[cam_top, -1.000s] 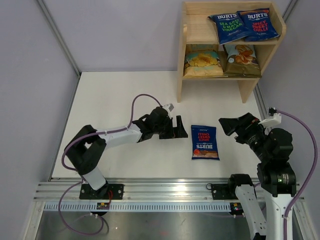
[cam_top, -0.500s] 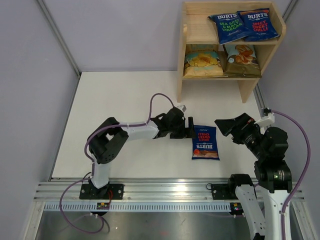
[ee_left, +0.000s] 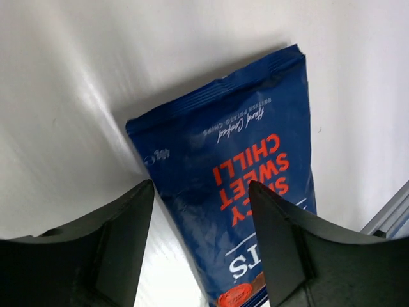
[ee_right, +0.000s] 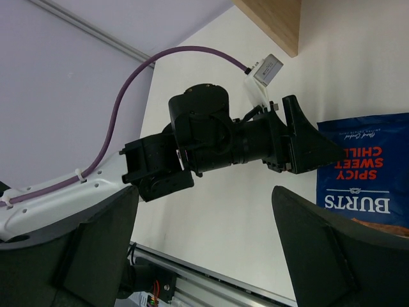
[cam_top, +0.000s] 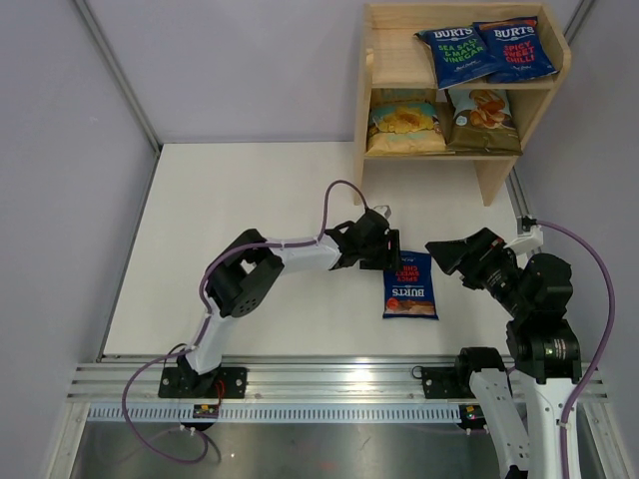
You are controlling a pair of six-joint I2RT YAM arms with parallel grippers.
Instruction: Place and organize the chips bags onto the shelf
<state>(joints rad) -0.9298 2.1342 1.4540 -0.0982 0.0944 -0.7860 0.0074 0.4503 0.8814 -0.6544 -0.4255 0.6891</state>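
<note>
My right gripper [cam_top: 446, 252] hangs with its jaws spread wide and nothing between them. It is just to the right of the dark blue crinkly "BURTS" bag with red "SPICY SWEET CHILLI" lettering [cam_top: 410, 287] and not touching it. That bag lies flat, printed face up, on the white table [cam_top: 250, 210].

My left gripper [ee_left: 201, 195] is at the bag's far left corner with its jaws standing apart. In the left wrist view the bag's edge runs into the gap between my two black fingers [ee_left: 115, 249]; one is over bare table and the other over the blue foil. I cannot tell whether either finger touches the bag.

Beyond both grippers, and a little to the right of them, stands the light wooden two-tier shelf [cam_top: 392, 55]. On its lower tier a tan and light blue chips bag [cam_top: 404, 122] and a brown chips bag [cam_top: 481, 118] sit side by side. On the upper tier, towards the right, lie a dark blue "SEA SALT" bag [cam_top: 459, 55] and a second dark blue "SPICY SWEET CHILLI" bag [cam_top: 516, 48], their edges overlapping.
</note>
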